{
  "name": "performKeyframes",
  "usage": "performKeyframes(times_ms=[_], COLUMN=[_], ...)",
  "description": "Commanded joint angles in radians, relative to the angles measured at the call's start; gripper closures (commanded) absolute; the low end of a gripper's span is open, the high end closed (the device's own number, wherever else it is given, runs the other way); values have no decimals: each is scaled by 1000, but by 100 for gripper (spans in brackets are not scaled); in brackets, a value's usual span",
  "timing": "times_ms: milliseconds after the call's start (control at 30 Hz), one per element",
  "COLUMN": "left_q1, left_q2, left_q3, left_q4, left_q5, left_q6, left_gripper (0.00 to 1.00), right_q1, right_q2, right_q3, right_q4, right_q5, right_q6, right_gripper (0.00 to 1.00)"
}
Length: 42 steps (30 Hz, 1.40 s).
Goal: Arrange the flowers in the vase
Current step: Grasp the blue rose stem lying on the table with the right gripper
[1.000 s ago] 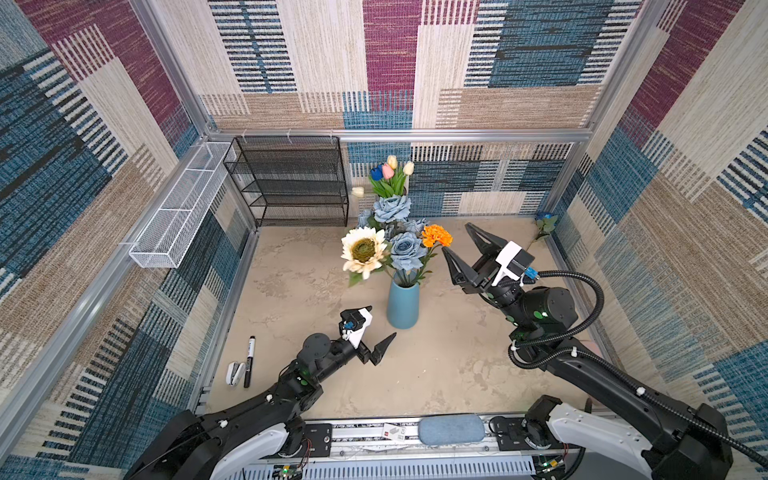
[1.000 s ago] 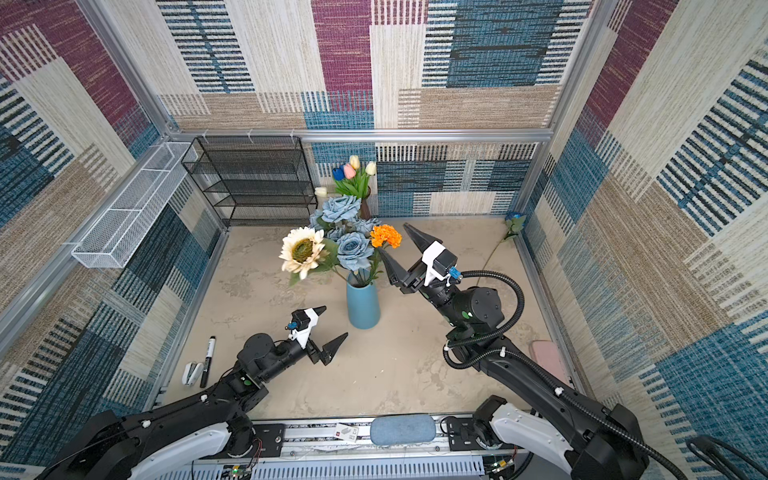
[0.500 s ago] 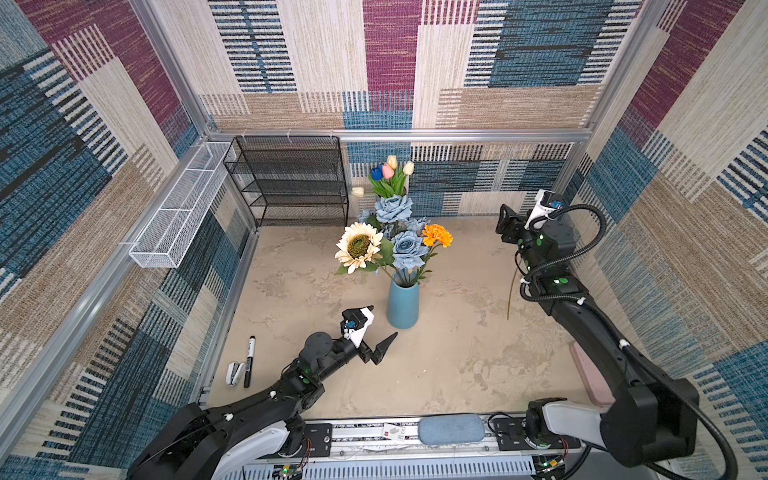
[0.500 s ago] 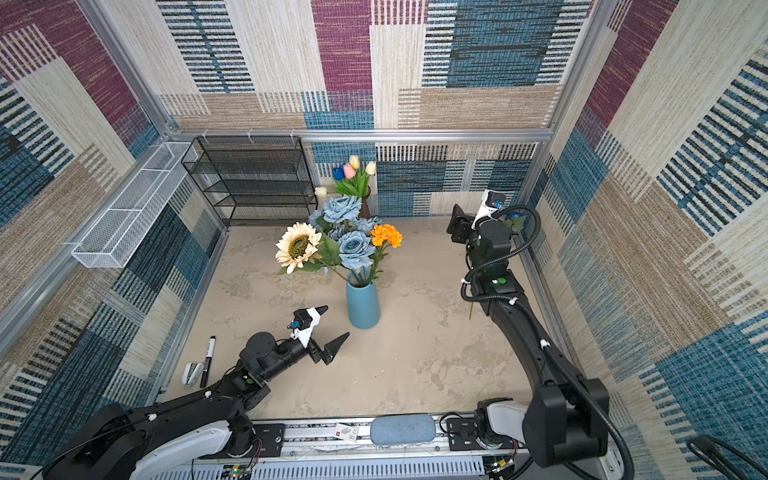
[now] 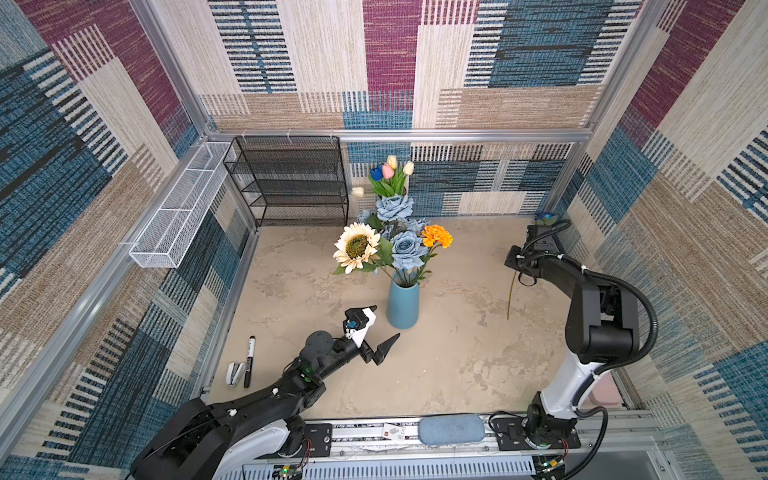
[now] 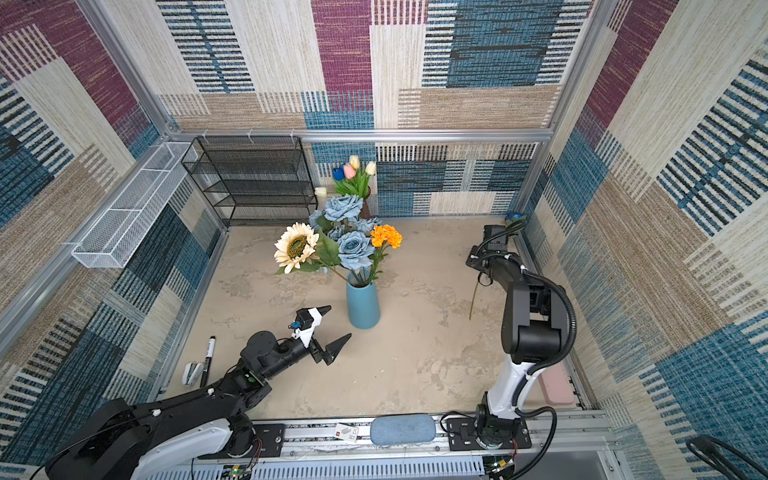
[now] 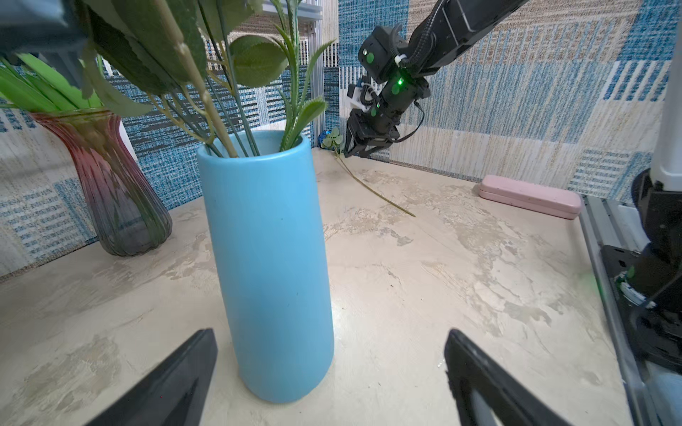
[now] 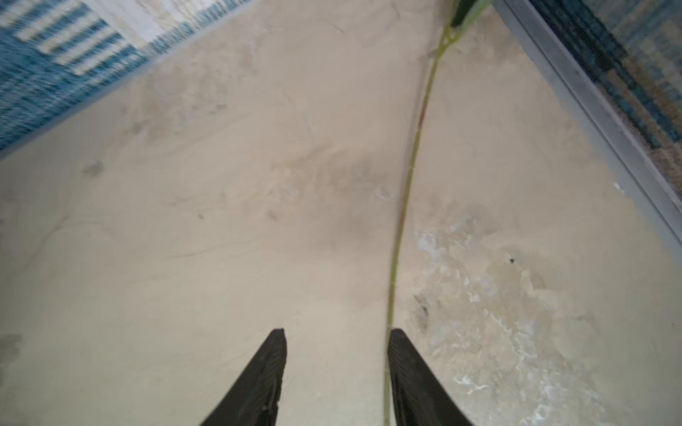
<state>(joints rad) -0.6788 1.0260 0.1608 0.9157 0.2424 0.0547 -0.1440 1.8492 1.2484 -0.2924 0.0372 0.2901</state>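
Observation:
A blue vase [image 5: 402, 305] [image 7: 269, 258] stands mid-table with a cream sunflower [image 5: 356, 246], dusty-blue roses [image 5: 406, 249] and an orange bloom [image 5: 437, 236] in it. Small tulips [image 5: 390, 172] stand in a tinted glass vase [image 7: 118, 191] at the back. A deep-blue rose [image 5: 545, 216] lies in the back right corner, its stem [image 5: 511, 295] [image 8: 406, 184] flat on the table. My right gripper [image 7: 357, 152] [image 8: 336, 332] points down over that stem, open, and the stem runs along the inner face of one finger. My left gripper [image 5: 385, 322] [image 7: 330, 332] stands wide open just before the blue vase, empty.
A black wire rack [image 5: 291, 183] and a white wire basket [image 5: 178, 212] sit at the back left. A marker [image 5: 249, 359] and a small white object [image 5: 235, 373] lie by the left wall. A pink case [image 7: 529, 197] lies at the right wall.
My right arm has swung from beside the blue vase to the back right corner and come down over the lying stem, its jaws narrower than before. The left arm has stayed put.

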Motion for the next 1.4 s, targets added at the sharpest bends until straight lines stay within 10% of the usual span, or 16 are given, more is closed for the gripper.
performKeyframes(times_ms=[0,567,733,1067,1367], left_q1=[-1,-1,-1,-1,-1], left_q2=[-13,0,3,2,-20], left_q3=[5,6,8,6,5], left_q4=[2,11,12,18,-1], left_q5=[3,3,3,8,6], left_q6=[19,23,22,17,22], left_gripper=[1,1,1,1,1], right_q1=[-43,-89,-89,-88,-32], right_q2=[32,355,404,320,119], right_q3=[23,398,444,286,44], right_q4=[-7,-125,-158,-71,77], right_q5=[7,-10,-3,-84,-176], right_q6=[11,-65,-84,-116,-92], right_gripper=[51,55,69,99,100])
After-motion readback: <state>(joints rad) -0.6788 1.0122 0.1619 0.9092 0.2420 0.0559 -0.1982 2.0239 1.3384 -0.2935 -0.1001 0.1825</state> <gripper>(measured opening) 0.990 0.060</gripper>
